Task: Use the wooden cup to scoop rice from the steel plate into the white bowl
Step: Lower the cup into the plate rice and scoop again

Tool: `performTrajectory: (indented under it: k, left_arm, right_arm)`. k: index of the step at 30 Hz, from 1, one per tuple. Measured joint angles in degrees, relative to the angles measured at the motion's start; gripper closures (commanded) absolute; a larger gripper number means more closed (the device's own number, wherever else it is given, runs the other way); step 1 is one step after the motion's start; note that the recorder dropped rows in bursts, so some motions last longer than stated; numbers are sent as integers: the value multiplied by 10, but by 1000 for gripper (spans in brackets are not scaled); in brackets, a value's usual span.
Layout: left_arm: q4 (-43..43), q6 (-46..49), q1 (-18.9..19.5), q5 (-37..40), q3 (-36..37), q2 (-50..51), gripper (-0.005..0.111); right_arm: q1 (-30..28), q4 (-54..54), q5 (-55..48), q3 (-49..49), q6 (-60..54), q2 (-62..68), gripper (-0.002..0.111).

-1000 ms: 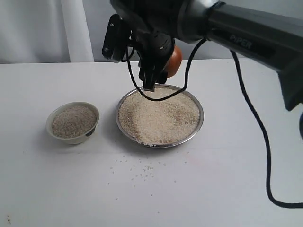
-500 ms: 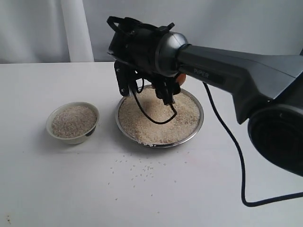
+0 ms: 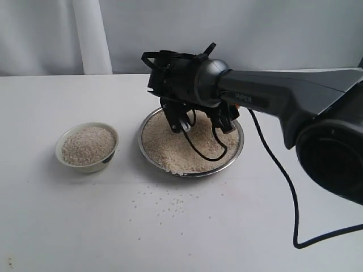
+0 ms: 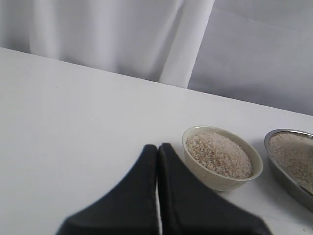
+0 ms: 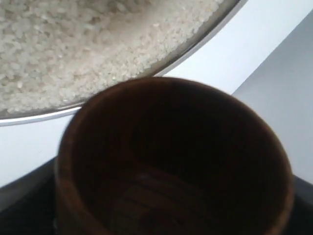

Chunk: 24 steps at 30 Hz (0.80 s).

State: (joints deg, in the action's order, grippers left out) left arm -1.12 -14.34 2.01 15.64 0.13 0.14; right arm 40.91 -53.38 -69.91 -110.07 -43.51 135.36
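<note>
The right gripper [image 3: 203,120] holds the cup [image 5: 171,161] with wide jaws, down low over the plate [image 3: 140,141] of rice [image 3: 170,150]. The cup looks empty. The left gripper [image 4: 157,191] is closed, holding nothing, near the full bowl [image 4: 215,178].

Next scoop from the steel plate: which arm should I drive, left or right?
Right. The right gripper holds the wooden cup, seemingly empty, low over the rice in the steel plate. The left gripper is shut, holds nothing, and sits near the white bowl.
</note>
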Motion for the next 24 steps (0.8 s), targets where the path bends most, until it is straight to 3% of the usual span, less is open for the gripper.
performTrajectory:
  k: [14, 24]
  left_arm:
    - [0, 0, 0, 0, 0, 0, 107]
    - [0, 0, 0, 0, 0, 0, 107]
  right_arm:
    - [0, -37, 2, 3, 17, 67, 108]
    - [24, 6, 40, 3, 31, 68, 108]
